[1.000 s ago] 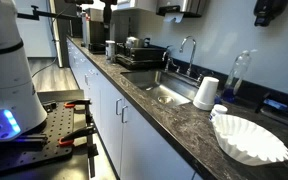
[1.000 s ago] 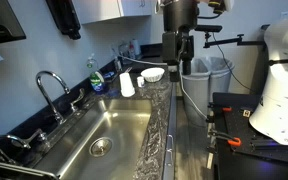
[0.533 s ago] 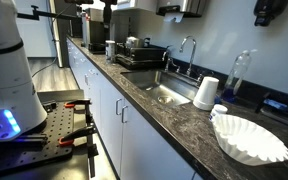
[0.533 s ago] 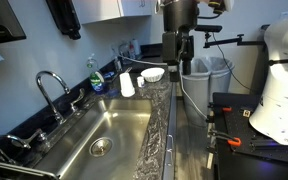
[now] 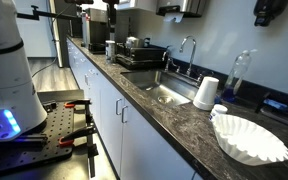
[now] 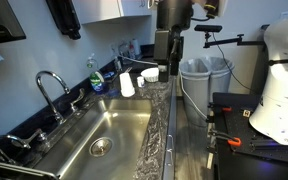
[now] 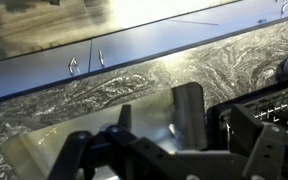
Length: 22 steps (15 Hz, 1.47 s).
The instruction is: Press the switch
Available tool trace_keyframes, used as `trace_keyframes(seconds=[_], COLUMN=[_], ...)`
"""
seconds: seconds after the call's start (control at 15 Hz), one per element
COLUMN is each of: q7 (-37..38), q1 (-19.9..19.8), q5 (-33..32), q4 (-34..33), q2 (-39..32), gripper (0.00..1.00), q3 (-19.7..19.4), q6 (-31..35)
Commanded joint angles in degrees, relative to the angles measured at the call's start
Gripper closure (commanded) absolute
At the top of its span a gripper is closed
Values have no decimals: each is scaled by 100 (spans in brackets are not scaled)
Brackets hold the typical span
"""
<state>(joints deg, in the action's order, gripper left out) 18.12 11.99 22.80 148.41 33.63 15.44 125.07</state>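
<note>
I cannot pick out a switch in any view. My gripper (image 6: 165, 58) hangs from the arm above the dark granite counter (image 6: 156, 130), near the sink's edge and the black dish rack. In an exterior view the gripper (image 5: 109, 14) is small and far off, over the counter's far end by the dish rack (image 5: 144, 55). In the wrist view its fingers (image 7: 189, 108) stand apart with only the counter (image 7: 134, 85) between them, so the gripper (image 7: 156, 120) is open and empty.
A steel sink (image 6: 104, 140) with a faucet (image 6: 49, 85) is set in the counter. A soap bottle (image 6: 97, 75) stands behind it. White coffee filters (image 5: 249, 138) and a white cup (image 5: 206, 92) sit nearby. A black rack (image 7: 269, 110) is beside the gripper. A bin (image 6: 199, 80) stands past the counter.
The gripper has shifted sideways over the counter, towards the wall side in an exterior view. Its fingers stay open.
</note>
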Motion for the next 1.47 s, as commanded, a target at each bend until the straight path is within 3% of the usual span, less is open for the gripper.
trace_keyframes(seconds=[0.0, 0.6, 0.67, 0.73, 1.07, 1.4], q7=[-179, 302, 376, 446, 834, 1285], q1=[79, -456, -544, -645, -1199, -1877], q5=[-207, -1815, -1975, -2137, -2746, -3175], q4=[-106, -401, -455, -526, -781, -967], q2=[-277, -943, -1003, -1070, -1205, -1171], gripper=[0, 0, 23, 26, 66, 100], q3=[127, 400, 402, 406, 326, 265], q6=[682, 2355, 2453, 2526, 2862, 3285])
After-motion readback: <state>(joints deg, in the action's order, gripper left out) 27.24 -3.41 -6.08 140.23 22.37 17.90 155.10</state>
